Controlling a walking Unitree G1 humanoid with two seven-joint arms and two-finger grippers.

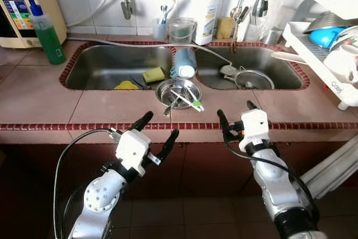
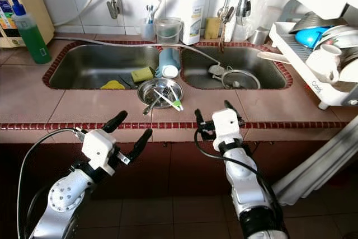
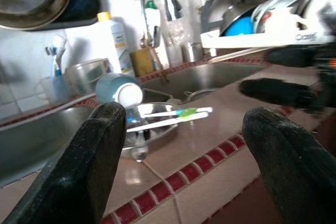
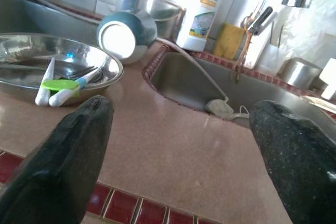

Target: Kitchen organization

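Note:
A steel bowl [image 1: 178,93] sits on the pink tiled counter between the two sinks, holding a pair of white chopsticks with a green clip [image 1: 189,101] and a fork. A blue mug [image 1: 183,63] lies on its side on the divider behind it. My left gripper [image 1: 159,130] hovers open just in front of the counter's red-tiled front edge, left of the bowl. My right gripper [image 1: 237,113] stands open at the same edge, to the bowl's right. Both hold nothing. In the left wrist view the bowl [image 3: 152,129] lies ahead between the fingers.
The left sink [image 1: 112,65] holds a yellow sponge [image 1: 154,74] and a yellow cloth. The right sink has a strainer lid [image 1: 254,79]. A green soap bottle [image 1: 47,34] stands far left. A dish rack [image 1: 327,43] with crockery crowds the right. A glass cup, bottle and sponge line the wall.

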